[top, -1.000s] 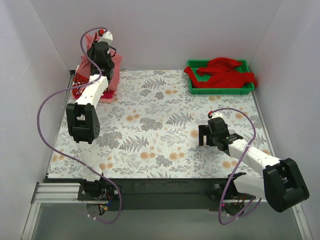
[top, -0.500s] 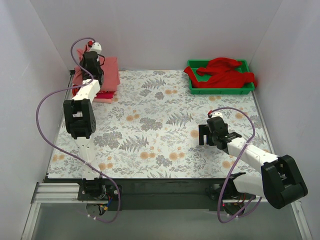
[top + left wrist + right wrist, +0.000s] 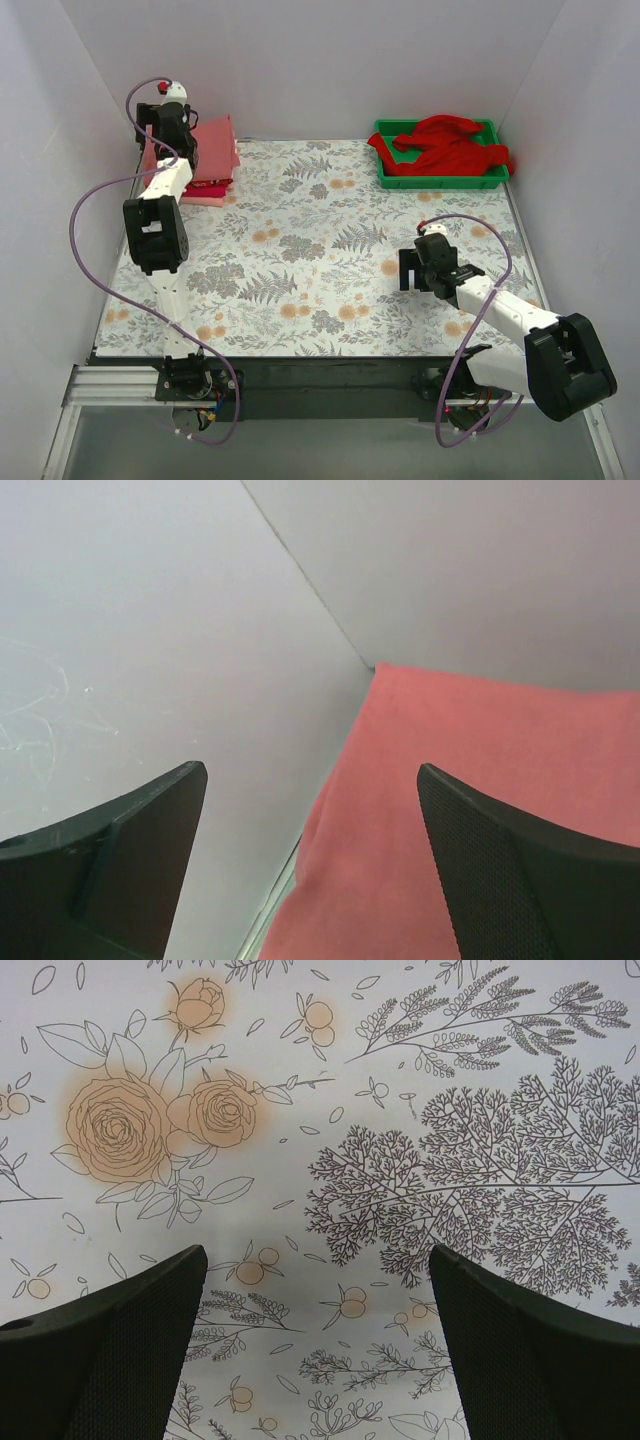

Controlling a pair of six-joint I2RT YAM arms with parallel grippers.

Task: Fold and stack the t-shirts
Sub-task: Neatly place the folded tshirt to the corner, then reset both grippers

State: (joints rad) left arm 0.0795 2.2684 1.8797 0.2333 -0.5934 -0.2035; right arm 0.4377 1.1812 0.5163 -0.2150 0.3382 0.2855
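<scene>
**A:** What are the left jaws doing?

**B:** They are standing wide apart and gripping nothing. They are hanging over the left edge of the pink shirt (image 3: 480, 820), close to the wall. That shirt is lying flat on top of the pile (image 3: 207, 187) in the far left corner of the counter (image 3: 320, 250).

**A:** And the right jaws?

**B:** They are gaping wide too, and empty. They are pointing down at bare flowered counter near the front right, well apart from any cloth.

**A:** Which step is going on?

**B:** The pink shirt is looking stacked. The red shirt (image 3: 450, 143) is lying crumpled in the green tray (image 3: 440, 183) at the far right, with cloth spilling over the rim. So the next move is probably calling for an arm to reach the tray, pinch that shirt and bring it to the open middle for folding.

**A:** Is anything standing in the way?

**B:** The tray rim may be snagging the cloth, and the right wall is crowding that corner.
</scene>
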